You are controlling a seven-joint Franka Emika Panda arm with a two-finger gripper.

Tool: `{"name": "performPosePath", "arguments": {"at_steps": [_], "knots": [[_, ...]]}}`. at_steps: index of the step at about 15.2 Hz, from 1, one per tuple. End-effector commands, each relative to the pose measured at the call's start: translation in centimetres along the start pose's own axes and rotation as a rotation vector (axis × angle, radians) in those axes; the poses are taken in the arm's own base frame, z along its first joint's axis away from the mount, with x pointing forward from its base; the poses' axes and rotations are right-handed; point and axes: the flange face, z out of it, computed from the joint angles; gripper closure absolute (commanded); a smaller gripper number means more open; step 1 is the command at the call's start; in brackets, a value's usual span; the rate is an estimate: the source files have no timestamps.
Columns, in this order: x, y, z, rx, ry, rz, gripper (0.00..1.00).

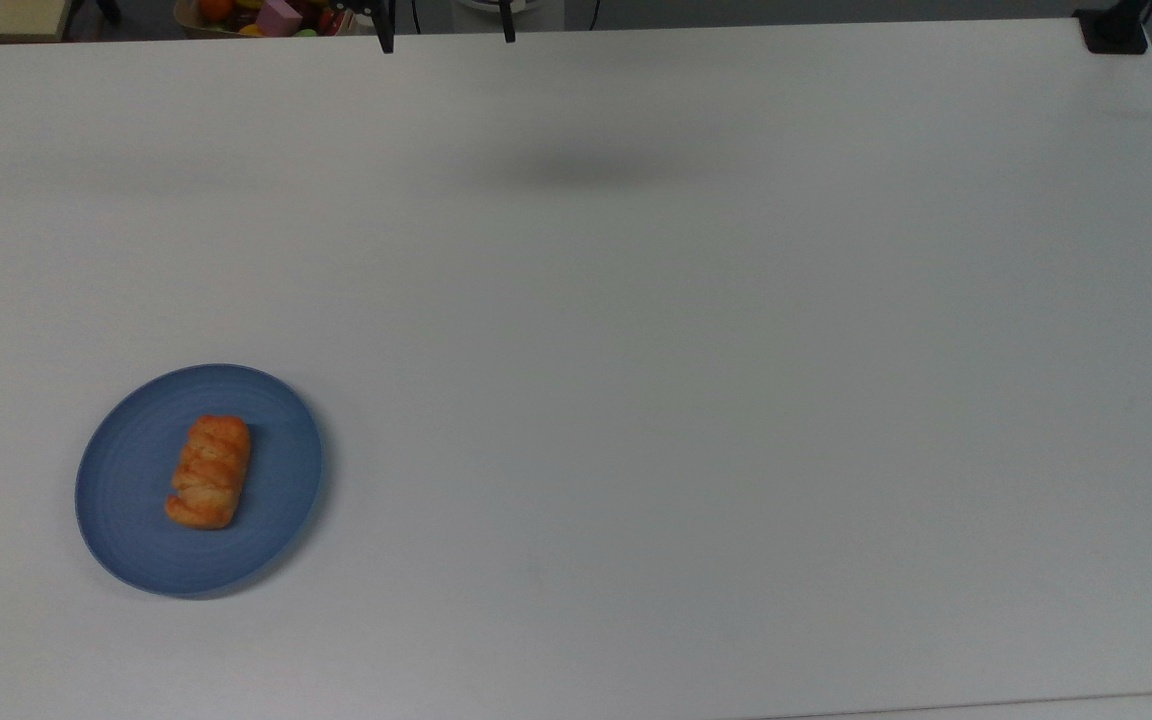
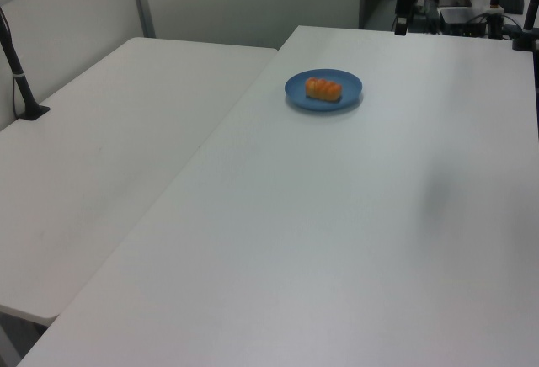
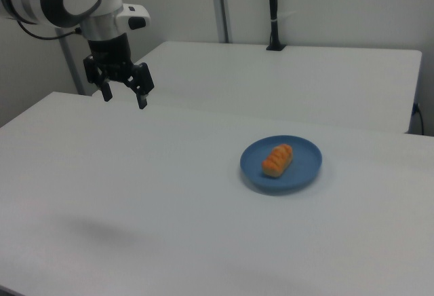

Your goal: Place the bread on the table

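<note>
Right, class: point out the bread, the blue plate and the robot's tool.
bread (image 1: 209, 472), top view, middle of its ridged top.
blue plate (image 1: 121, 495), top view, bare surface beside the bread.
tool (image 3: 124, 96), right view, midway between its open fingertips.

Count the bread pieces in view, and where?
1. The bread lies on the blue plate, near the top view's lower left of the table. The hand hangs open above the table, apart from it. Nothing in view could hide another piece.

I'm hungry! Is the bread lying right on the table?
No, the bread lies on the blue plate, not on the table.
</note>
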Motion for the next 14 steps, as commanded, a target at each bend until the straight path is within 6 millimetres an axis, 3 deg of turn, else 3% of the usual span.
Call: {"name": "performPosePath", "arguments": {"at_steps": [1, 14], "knots": [[-0.17, 0.27, 0.06, -0.013, 0.017, -0.016, 0.00], [-0.40, 0.59, 0.08, -0.012, 0.004, -0.013, 0.00]]}}
